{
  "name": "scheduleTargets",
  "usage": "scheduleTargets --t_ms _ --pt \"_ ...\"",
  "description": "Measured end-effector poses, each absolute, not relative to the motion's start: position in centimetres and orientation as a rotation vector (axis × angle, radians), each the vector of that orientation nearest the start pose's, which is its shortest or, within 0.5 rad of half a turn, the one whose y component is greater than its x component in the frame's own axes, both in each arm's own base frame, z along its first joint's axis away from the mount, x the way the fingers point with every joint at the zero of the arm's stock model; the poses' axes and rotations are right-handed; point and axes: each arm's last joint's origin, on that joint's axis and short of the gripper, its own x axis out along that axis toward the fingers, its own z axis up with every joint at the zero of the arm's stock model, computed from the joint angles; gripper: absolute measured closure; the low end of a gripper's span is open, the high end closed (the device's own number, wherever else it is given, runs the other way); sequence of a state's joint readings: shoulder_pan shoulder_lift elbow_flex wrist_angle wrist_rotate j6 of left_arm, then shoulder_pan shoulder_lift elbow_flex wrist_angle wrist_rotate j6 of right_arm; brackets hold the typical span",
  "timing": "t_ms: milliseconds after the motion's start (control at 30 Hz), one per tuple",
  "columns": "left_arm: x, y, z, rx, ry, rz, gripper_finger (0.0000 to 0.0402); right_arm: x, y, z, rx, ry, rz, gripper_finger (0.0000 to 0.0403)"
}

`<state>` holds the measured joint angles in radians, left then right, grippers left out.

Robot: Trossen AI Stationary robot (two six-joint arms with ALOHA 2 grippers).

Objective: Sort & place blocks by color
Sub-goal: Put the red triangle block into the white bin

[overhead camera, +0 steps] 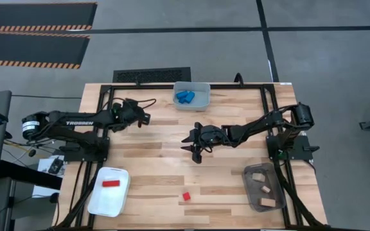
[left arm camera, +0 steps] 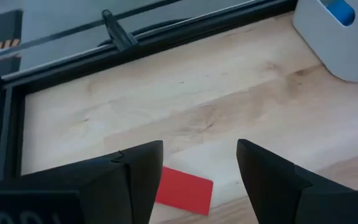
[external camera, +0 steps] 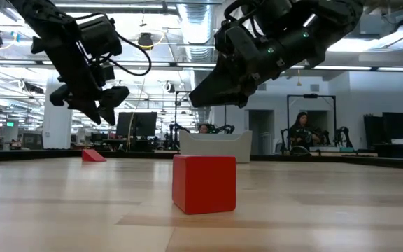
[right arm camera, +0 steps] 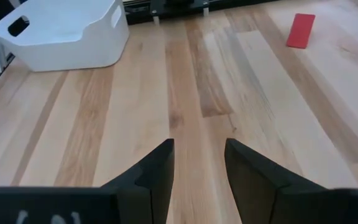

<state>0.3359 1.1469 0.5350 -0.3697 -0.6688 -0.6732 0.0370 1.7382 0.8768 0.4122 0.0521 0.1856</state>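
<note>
Low view: small red cube [external camera: 203, 183]

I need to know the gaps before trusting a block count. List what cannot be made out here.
- Blue blocks: in the high view, bunched together and too small to count; in the left wrist view, cut off by the picture's edge.
- Flat red piece: in the left wrist view, partly hidden by a finger of the left gripper.
- Bin contents: in the low view, hidden by its wall and the red cube.
</note>
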Motion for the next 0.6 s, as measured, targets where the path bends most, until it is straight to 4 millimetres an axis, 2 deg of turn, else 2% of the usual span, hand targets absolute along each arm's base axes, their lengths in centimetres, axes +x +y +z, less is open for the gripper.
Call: scheduleTargets --t_ms 167,367,600 --pt "17.8 8.5 17.7 -0.420 0.637 1.231 0.0167 35.6 1.1 17.5 0.182 0.445 -0.061 0.0231" --pt "17.4 9.4 17.5 -0.594 0.524 1.353 0.0126 35.6 1.2 17.5 0.201 0.444 -0.063 0.0232" --pt "18.0 9.9 15.1 -0.758 0.476 1.497 0.0107 35.5 1.3 17.4 0.216 0.461 -0.059 0.0229"
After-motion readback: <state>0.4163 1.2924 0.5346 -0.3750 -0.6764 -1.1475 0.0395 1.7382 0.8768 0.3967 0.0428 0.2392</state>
